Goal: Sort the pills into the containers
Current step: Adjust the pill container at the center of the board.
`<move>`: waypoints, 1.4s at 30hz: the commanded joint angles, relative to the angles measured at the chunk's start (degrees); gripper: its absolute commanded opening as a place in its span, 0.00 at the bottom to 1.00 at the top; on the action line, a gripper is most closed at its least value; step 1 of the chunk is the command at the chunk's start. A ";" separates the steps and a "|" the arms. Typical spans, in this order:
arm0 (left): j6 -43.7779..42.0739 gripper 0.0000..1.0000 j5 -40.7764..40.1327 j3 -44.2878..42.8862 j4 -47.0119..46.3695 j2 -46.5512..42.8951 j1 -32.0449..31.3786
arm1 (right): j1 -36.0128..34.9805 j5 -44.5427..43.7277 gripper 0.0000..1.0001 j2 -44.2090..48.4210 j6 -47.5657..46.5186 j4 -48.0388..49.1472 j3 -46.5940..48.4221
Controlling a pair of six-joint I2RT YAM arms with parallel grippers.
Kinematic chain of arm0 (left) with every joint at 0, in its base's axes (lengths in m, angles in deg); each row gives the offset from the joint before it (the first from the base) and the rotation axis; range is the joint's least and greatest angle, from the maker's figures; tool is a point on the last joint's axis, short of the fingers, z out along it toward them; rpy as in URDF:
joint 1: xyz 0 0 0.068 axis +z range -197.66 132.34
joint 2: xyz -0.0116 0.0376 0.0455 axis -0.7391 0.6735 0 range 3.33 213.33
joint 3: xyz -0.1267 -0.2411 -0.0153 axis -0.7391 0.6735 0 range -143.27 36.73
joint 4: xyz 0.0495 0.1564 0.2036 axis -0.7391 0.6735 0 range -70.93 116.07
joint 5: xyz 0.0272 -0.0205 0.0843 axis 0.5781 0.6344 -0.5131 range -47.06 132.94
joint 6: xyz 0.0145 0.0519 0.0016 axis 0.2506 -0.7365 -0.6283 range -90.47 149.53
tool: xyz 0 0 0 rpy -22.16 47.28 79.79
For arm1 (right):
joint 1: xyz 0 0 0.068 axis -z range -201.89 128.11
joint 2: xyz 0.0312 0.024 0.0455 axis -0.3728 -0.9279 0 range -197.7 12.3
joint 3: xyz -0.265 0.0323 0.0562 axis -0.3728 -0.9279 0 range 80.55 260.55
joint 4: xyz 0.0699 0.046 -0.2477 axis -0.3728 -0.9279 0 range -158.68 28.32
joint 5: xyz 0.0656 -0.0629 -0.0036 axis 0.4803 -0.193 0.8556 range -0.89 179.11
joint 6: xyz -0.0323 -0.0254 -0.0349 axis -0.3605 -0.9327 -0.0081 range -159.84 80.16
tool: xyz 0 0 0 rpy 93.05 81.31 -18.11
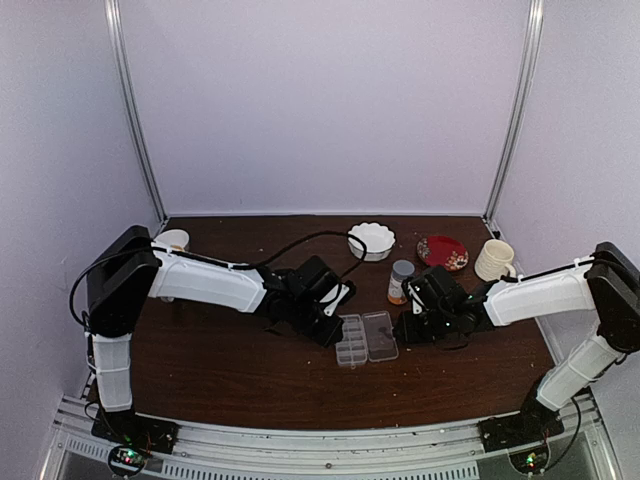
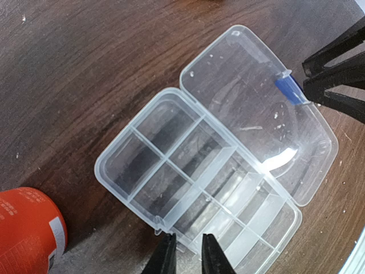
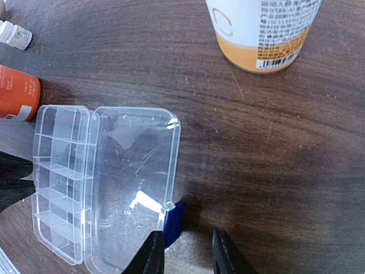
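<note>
Lying open and flat on the dark wooden table [image 1: 220, 350], just nearer the arms than the grey-capped amber bottle [image 1: 401, 282]: the organizer box [image 1: 365, 338]. Moulded in clear, colourless plastic throughout, flat and rectangular with rounded corners. Split along one long hinge into two halves. On the half farther left of the amber bottle, small cells [image 2: 148, 165] in two rows, walled off by thin clear partitions, wood grain showing through their floors. On the half directly in front of the amber bottle, a plain lid [image 2: 256, 114], folded right back onto the wood, lightly scuffed and speckled, with a bright streak of glare near the hinge. Fitted on the lid's free long edge with a small blue latch tab [image 3: 174, 220].

Faced at the outer wall of the cells by the left gripper [image 2: 188, 242], fingers slightly parted, not pinching the rim. Faced from the lid side by the right gripper [image 3: 186, 234], jaws parted and holding nothing, one finger just beside the blue latch tab.

Placed left of the amber bottle, past the cells: an orange bottle [image 3: 17, 94] and a tiny white bottle [image 3: 14, 35]. Set behind the amber bottle: a white scalloped dish [image 1: 371, 240] to its left, a red plate [image 1: 442, 252] and a cream mug [image 1: 494, 260] to its right.
</note>
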 commanded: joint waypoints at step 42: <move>-3.99 0.74 -12.32 -6.29 21.34 -18.30 4.86 | -0.24 0.60 0.28 25.24 -5.09 10.87 -5.49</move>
